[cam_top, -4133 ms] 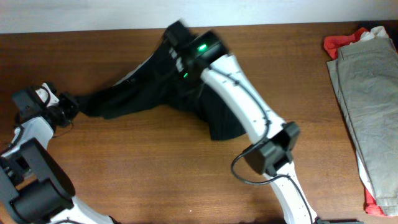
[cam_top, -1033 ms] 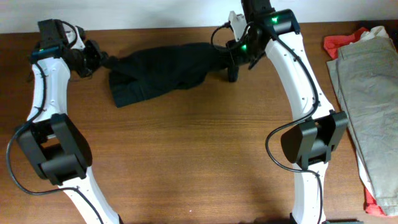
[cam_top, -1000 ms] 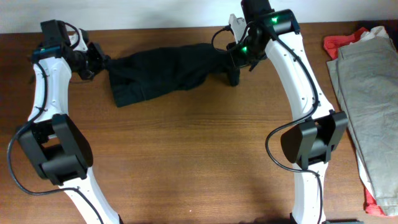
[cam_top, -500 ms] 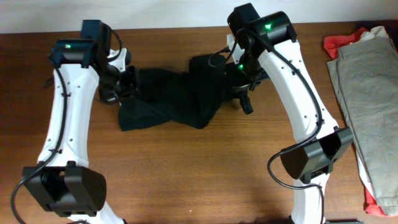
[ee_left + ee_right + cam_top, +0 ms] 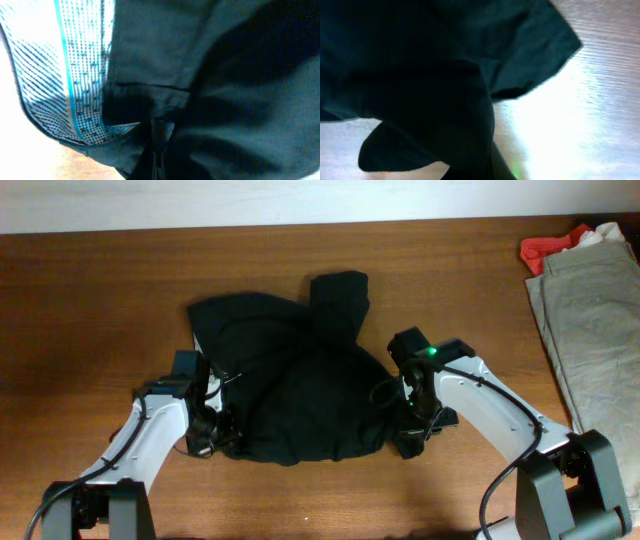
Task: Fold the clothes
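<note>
The clothes [image 5: 300, 390] are one black garment lying in a wide heap on the middle of the wooden table [image 5: 90, 310]. My left gripper [image 5: 222, 442] sits at its near-left edge, shut on a pinch of the cloth. My right gripper [image 5: 408, 442] sits at the near-right edge, also shut on the cloth. In the left wrist view the black clothes [image 5: 240, 100] fill the frame, a white-and-teal patterned lining [image 5: 75, 75] shows at left, and the left gripper [image 5: 159, 155] is shut on a fold. In the right wrist view the clothes [image 5: 420, 75] drape over the right gripper [image 5: 496, 162] and hide most of it.
Grey-beige trousers [image 5: 590, 350] lie along the right edge of the table on top of a red cloth [image 5: 545, 248]. Bare wood shows on all sides of the garment, and a pale wall runs behind the far edge.
Both arms have swung from the far side of the table to the near side, dragging the garment with them. It has gone from a stretched band to a wide heap.
</note>
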